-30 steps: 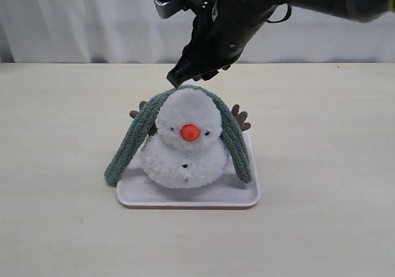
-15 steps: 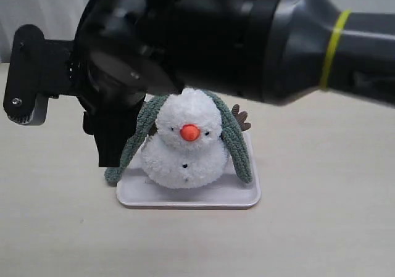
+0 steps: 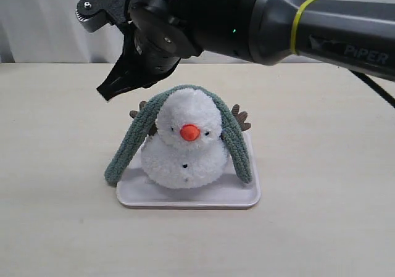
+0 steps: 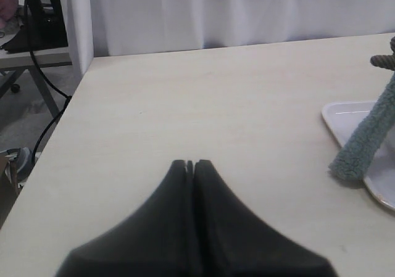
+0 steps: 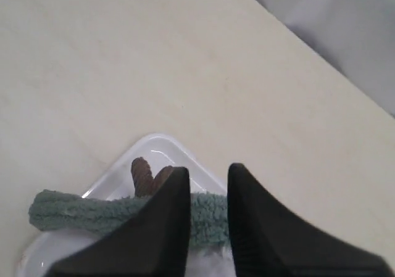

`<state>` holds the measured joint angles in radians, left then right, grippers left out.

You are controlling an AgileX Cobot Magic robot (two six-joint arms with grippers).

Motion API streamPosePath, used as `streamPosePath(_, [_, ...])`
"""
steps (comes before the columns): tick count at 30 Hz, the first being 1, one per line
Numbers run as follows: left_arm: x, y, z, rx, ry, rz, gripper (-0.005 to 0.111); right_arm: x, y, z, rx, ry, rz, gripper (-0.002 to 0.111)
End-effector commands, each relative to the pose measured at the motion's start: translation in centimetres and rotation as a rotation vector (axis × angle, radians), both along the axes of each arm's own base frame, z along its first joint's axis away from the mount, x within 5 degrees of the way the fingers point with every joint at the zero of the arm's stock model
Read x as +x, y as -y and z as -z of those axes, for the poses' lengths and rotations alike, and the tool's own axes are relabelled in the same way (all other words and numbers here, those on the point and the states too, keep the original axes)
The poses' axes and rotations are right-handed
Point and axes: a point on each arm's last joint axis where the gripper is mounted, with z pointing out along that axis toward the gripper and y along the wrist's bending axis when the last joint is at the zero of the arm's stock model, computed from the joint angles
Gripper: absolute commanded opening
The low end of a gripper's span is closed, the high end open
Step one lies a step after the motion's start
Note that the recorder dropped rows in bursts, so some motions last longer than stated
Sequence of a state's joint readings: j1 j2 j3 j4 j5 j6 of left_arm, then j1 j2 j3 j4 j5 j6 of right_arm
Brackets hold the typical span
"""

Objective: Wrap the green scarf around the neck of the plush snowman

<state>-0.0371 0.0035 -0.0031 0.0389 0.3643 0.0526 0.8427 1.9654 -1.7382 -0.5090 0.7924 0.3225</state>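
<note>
The plush snowman [image 3: 185, 150] sits upright on a white tray [image 3: 185, 198]. The green scarf [image 3: 131, 142] lies over the top of its head, and both ends hang down its sides past the brown arms. None of the scarf lies in the neck groove. My right gripper [image 3: 110, 89] hovers above and to the left of the head. Its jaws stand open with nothing between them, and in the right wrist view the gripper [image 5: 207, 169] is above the scarf [image 5: 92, 212] and a brown arm [image 5: 142, 175]. My left gripper [image 4: 190, 163] is shut over bare table, apart from the scarf's hanging end [image 4: 364, 144].
The tray [image 4: 345, 113] rests on a pale wooden table [image 3: 321, 166]. A white curtain [image 3: 49, 18] hangs behind the table. The left wrist view shows the table's left edge [image 4: 62, 113], with cables and furniture beyond it.
My right arm swung from above the snowman's head, past the camera, to the upper left of the head. The scarf, snowman and tray have not moved.
</note>
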Motion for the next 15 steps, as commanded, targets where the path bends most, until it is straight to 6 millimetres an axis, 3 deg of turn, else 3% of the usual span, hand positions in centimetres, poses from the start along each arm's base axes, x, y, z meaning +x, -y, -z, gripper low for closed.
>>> streamPosePath(1, [0.0,0.0,0.0,-0.003,0.010,-0.001,0.000,0.8,0.6,1.1,0.018,-0.070,0.032,0.010])
streamPosePath(7, [0.0,0.0,0.0,-0.003,0.010,-0.001,0.000,1.2,0.2,2.9,-0.032,-0.105,0.026,0.004])
streamPosePath(15, [0.0,0.0,0.0,-0.003,0.010,-0.001,0.000,1.8,0.3,3.0,-0.083,-0.027,-0.003,0.004])
